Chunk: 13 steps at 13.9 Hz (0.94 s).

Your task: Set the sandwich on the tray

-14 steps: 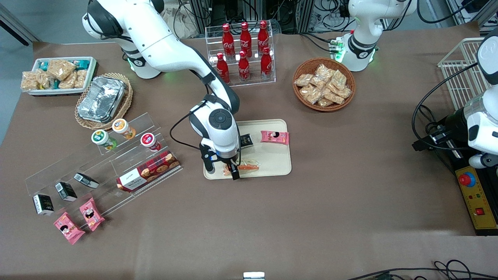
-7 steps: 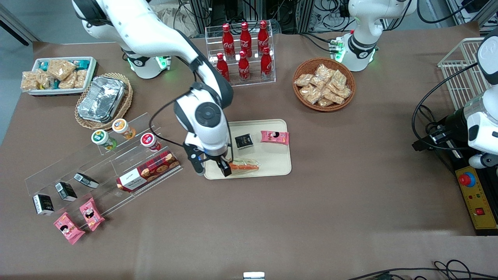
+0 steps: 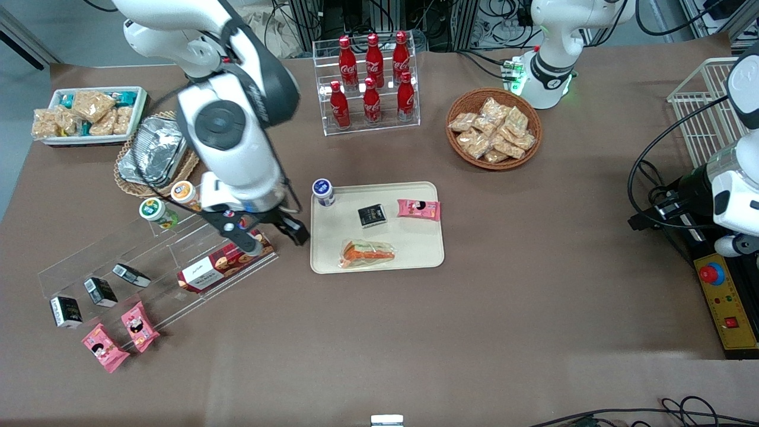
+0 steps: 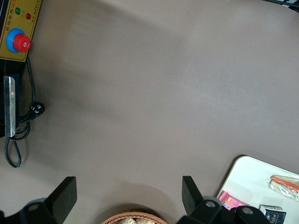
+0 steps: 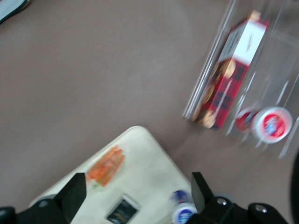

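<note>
Since a second ago my right arm's gripper (image 3: 261,232) has lifted off and swung away toward the cookie box (image 3: 225,261), jaws spread wide and empty. I see the sandwich (image 3: 367,253) lying flat on the tray (image 3: 415,255), nearer the front camera than the black packet (image 3: 372,216). It looks light, soft and slippery-wrapped; I'd pinch its bread faces gently.
</note>
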{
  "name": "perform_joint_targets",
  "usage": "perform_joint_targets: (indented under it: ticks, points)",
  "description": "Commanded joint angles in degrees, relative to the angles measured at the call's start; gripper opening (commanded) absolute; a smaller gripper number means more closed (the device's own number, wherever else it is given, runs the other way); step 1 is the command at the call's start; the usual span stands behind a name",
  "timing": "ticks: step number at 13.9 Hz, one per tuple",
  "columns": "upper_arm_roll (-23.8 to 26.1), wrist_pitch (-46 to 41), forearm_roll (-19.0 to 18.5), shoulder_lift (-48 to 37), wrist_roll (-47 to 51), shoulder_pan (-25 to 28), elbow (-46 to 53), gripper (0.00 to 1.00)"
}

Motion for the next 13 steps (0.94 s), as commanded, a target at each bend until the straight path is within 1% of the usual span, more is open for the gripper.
perform_joint_targets:
  ticks: [1,3,4,5,6,9,10,13]
  points:
    - [1.0,-1.1,0.6,-6.4,-12.9,-4.9,-4.7,1.00]
    - [1.1,-3.0,0.0,-9.1,-20.9,-8.6,-4.8,1.00]
    - [1.2,-3.1,-1.0,-10.4,-24.5,-10.3,-4.9,1.00]
    - [1.4,-2.9,-1.3,-11.1,-27.8,-12.0,-5.4,1.00]
    - [2.1,-2.8,-1.6,-11.7,-30.8,-13.9,-5.5,1.00]
    - [6.6,-2.6,-2.1,-12.7,-38.2,-22.6,-5.5,1.00]
    - [7.2,-2.4,-2.3,-13.6,-40.4,-24.4,-6.2,1.00]
    - [6.8,-0.7,-2.3,-14.2,-50.7,-28.9,-6.5,1.00]
